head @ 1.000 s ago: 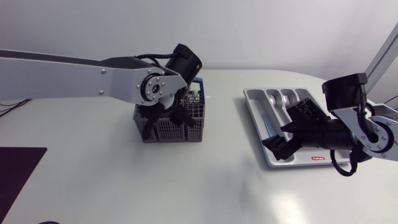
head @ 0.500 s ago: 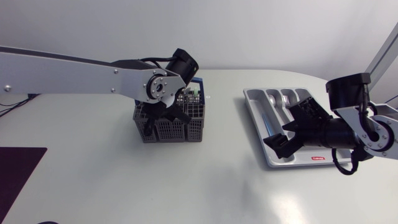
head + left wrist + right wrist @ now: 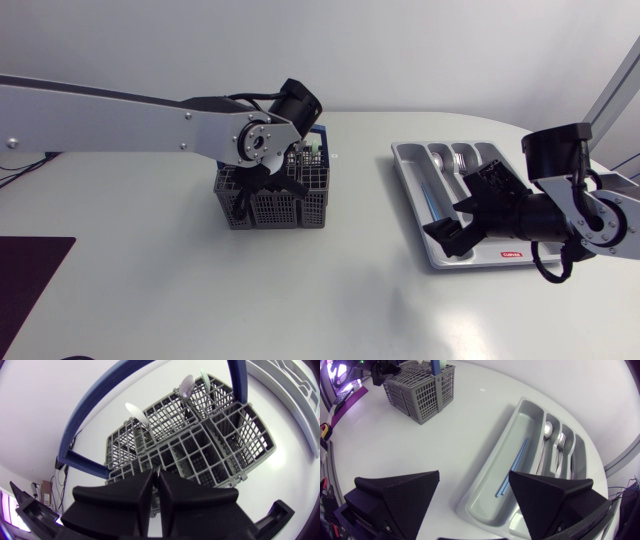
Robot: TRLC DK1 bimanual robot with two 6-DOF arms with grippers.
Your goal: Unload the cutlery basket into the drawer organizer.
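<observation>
Left gripper (image 3: 270,190), fingers squeezed together, down in grey cutlery basket (image 3: 305,210) at upper middle, right gripper (image 3: 465,212) spread wide over drawer organizer (image 3: 408,160) at the right

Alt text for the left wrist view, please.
The left gripper, fingers almost together, hangs just over a grey cutlery basket with a blue handle. Two spoons and a green utensil stand in its far compartments.

Bright, even light from above falls on the white table (image 3: 330,290). Faint, soft shadows hug the basket (image 3: 275,205) and my right arm (image 3: 560,215). My wrist views bow lines toward their edges.
</observation>
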